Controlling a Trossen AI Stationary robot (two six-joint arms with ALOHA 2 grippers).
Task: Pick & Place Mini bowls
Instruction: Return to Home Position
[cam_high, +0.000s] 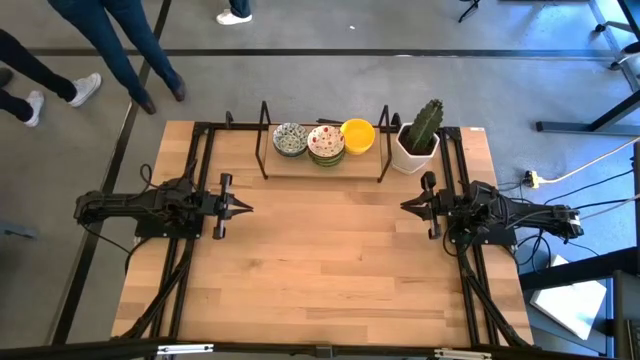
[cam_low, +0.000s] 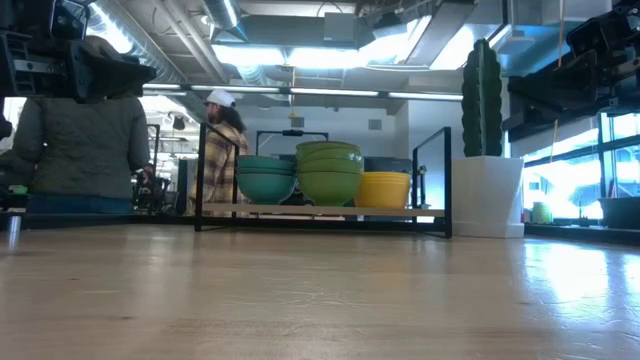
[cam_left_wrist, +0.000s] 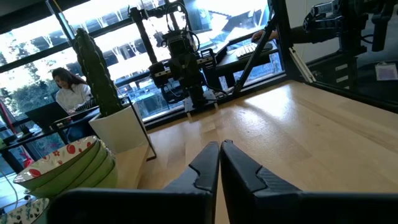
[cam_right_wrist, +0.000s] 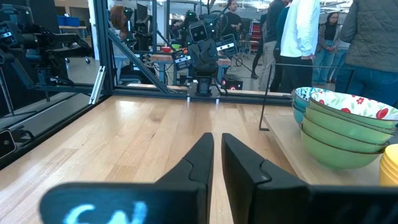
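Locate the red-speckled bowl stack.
In the high view, the red-speckled stack sits on the shelf at the table's far edge, between the green-blue stack and the yellow stack.

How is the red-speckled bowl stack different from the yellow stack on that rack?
The red-speckled stack is white inside with red dots and green outside; the yellow stack is plain yellow throughout. The red-speckled stack stands taller than the yellow one. It sits mid-shelf; the yellow stack is nearest the cactus pot. Both are round bowls nested on one shelf.

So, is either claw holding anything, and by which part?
Nothing held. Left claw and right claw are both shut and empty; the mini bowls sit on the shelf.
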